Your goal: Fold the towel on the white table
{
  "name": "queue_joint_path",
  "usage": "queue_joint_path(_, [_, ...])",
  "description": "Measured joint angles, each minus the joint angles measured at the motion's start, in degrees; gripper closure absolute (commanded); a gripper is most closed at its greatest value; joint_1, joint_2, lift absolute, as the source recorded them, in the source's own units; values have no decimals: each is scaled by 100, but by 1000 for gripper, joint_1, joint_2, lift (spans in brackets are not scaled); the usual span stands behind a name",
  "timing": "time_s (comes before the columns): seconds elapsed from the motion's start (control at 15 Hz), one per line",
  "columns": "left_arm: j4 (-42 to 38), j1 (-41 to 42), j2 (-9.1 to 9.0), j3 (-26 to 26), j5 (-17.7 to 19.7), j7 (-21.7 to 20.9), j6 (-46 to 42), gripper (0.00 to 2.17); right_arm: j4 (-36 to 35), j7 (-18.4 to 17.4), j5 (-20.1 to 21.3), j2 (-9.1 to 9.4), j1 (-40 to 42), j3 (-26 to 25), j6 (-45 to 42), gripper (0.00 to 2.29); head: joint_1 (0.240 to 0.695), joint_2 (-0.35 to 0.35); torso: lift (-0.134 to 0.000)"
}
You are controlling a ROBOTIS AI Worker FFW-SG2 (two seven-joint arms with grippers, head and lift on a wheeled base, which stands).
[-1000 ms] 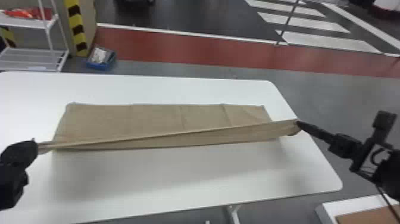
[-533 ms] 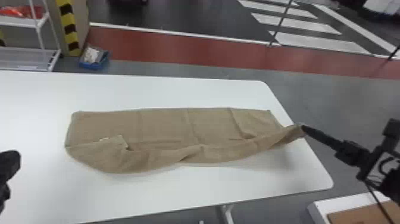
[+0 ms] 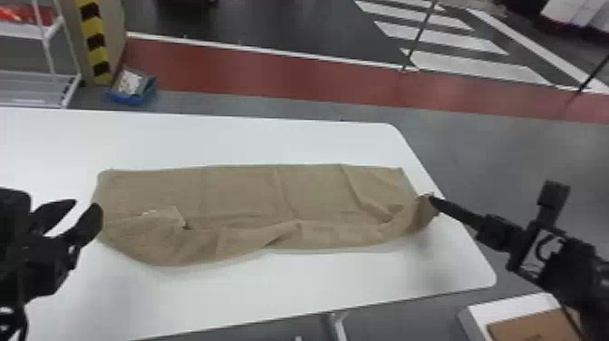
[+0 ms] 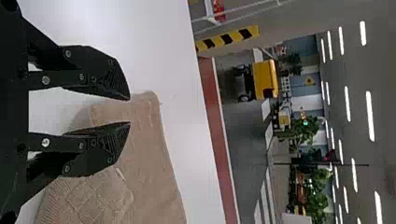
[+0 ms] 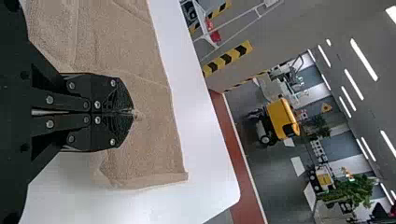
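The brown towel (image 3: pixel 244 195) lies as a long strip across the white table (image 3: pixel 253 290), its near edge rumpled and a small corner flap turned over at its left part. My left gripper (image 3: pixel 83 215) is open just left of the towel's left end. In the left wrist view the left gripper (image 4: pixel 130 111) has parted fingers, with the towel (image 4: pixel 144 154) beyond them. At the towel's right end my right gripper (image 3: pixel 432 199) holds its near corner, slightly raised. The right wrist view has the right gripper (image 5: pixel 133 112) shut, pinching the towel (image 5: pixel 149 107).
A white box with a brown top (image 3: pixel 534 319) stands below the table's near right corner. Beyond the far edge are a blue bin (image 3: pixel 131 88) on the floor and a white shelf (image 3: pixel 41 86) at the left.
My left gripper let go of the towel's left corner, which dropped onto the table; it drew back, then came in again, open. The right gripper keeps its hold, with the towel slacker.
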Motion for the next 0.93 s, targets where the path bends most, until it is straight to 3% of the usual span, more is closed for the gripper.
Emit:
queue_joint_path(0.27, [918, -1099, 14, -683, -63, -693, 160, 157, -101, 3, 10, 44, 68, -68, 111, 1393, 695, -350, -120])
queue_joint_path(0.47, [1360, -1644, -80, -983, -37, -1160, 674, 161, -128, 4, 14, 45, 127, -125, 116, 1396, 695, -350, -120])
queue_joint_path(0.93, [2385, -2454, -403, -1260, 182, -1382, 954, 299, -162, 13, 66, 45, 211, -144, 89, 1396, 695, -350, -120])
